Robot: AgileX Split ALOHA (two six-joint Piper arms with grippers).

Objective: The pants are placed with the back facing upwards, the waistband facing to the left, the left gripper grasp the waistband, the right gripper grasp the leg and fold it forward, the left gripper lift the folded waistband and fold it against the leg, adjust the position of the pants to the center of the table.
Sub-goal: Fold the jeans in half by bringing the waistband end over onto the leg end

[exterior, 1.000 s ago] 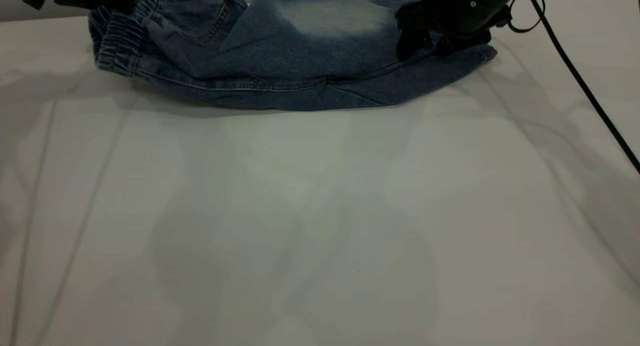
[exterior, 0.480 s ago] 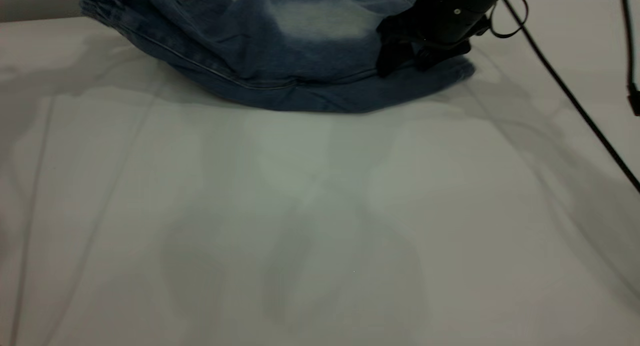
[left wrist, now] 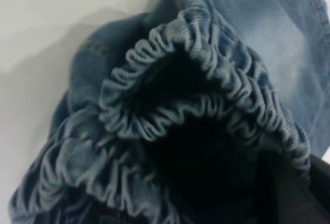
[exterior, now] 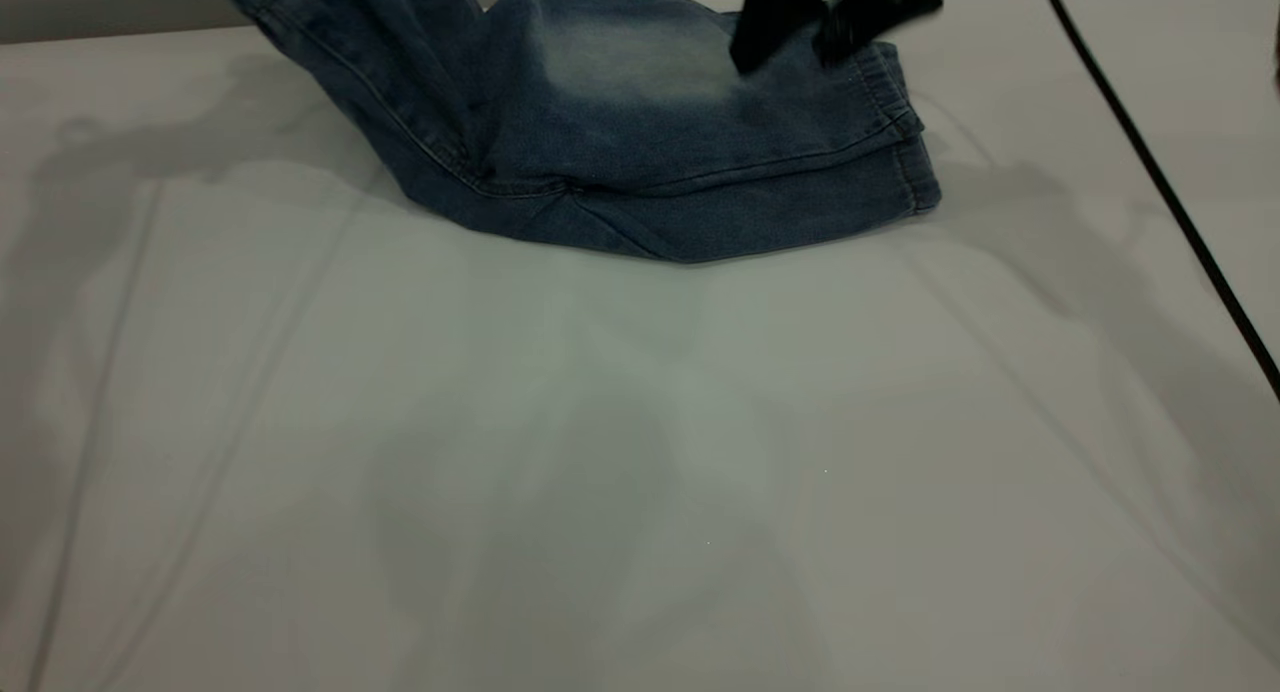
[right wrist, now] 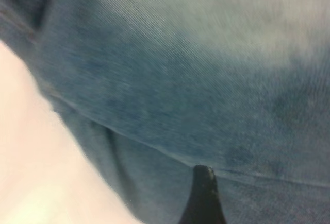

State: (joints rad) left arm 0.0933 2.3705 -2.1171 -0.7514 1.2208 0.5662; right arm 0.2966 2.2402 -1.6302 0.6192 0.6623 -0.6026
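Grey wall (exterior: 90,7) behind, soft shadows

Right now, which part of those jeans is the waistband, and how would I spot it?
Start at the white table and find the blue pants lying at its far edge. Their lifted end is the waistband, seen close in the left wrist view. Unlike the flat stitched leg hems, it is gathered into tight ruffles.

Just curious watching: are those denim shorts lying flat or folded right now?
Folded lengthwise: the pants lie leg on leg, the waistband end lifted off the table.

R hand (exterior: 795,42) hangs w/ fingers apart; L hand unseen.
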